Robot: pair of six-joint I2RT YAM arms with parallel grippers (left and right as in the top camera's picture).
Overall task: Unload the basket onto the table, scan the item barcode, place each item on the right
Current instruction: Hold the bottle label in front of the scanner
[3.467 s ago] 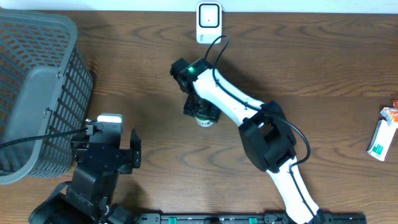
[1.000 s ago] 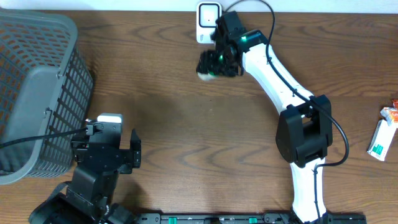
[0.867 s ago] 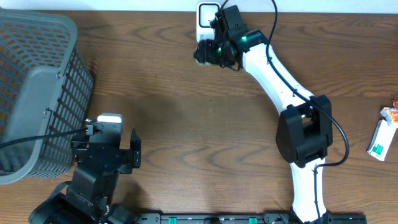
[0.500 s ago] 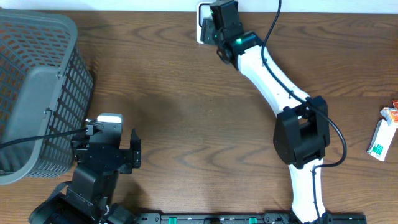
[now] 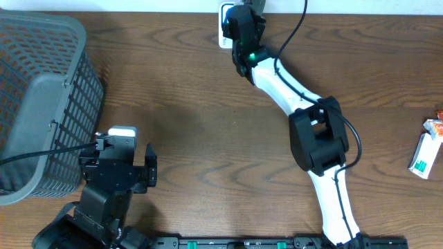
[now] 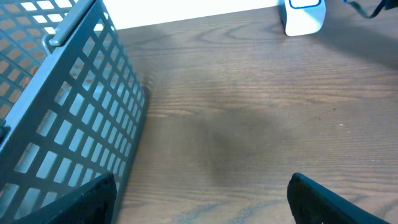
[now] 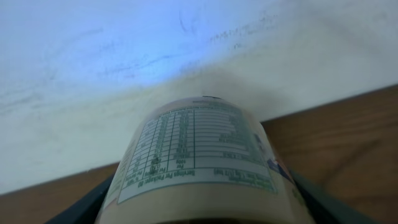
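Labelled round container [image 7: 199,162], small bottle or tub by the look of it, sits clamped in the right gripper [image 5: 243,24] at the top centre of the overhead view, right up against the white scanner [image 6: 303,15] at the far table edge. The overhead view hides the container under the arm. In the right wrist view it fills the lower middle, with a dark finger on each side of its body and a nutrition-table label facing the camera. No barcode shows on that face, so I can't tell which way the code points. Behind it is a white surface with a bluish glow, probably the one beyond the far table edge, not sure. I'd judge it light and rigid, a hard curved wall with a glossy label. That makes it slippery and likely to spin or slide in a two-finger pinch if turned fast. Not fragile-looking. Best hold is across the plain sides of the body, mid-height, as here, leaving the printed panel uncovered. The left gripper [image 6: 205,202] at the lower left of the overhead view is spread wide with nothing in it, beside the grey mesh basket [image 5: 41,104]. Wooden table [image 5: 208,138] underneath.
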